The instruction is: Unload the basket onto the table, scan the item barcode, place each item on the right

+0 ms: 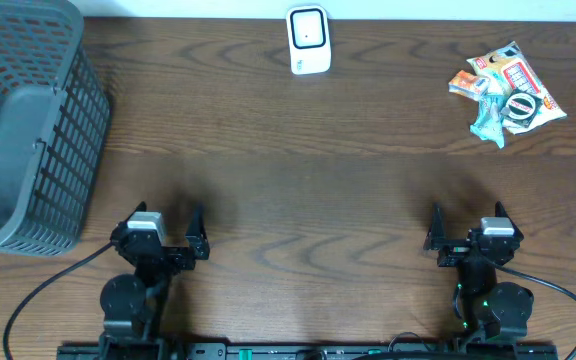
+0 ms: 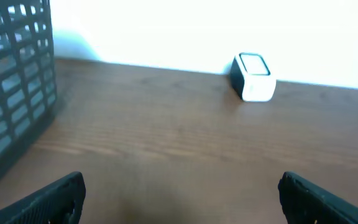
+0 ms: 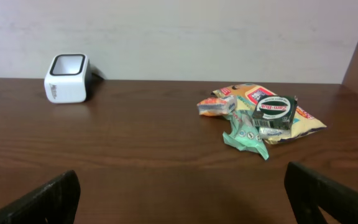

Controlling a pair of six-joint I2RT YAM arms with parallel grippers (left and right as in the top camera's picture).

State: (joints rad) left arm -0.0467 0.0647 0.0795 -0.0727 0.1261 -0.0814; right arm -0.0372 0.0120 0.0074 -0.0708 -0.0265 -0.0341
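Observation:
The white barcode scanner (image 1: 308, 40) stands at the back edge of the table, near the middle; the wrist views show it too (image 2: 252, 78) (image 3: 67, 78). A small pile of items (image 1: 503, 90) lies at the back right: an orange-yellow snack bag (image 3: 291, 109), a pale green packet (image 3: 244, 134) and a black roll with a white label (image 3: 273, 111). My left gripper (image 1: 168, 225) (image 2: 180, 190) is open near the front left, holding nothing. My right gripper (image 1: 468, 222) (image 3: 182, 186) stands open near the front right, well short of the pile.
A grey plastic basket (image 1: 28, 130) (image 2: 11, 81) sits at the table's left end, just beyond the left arm. Brown wooden tabletop (image 1: 308, 190) stretches between the grippers and the scanner. A pale wall runs behind the back edge.

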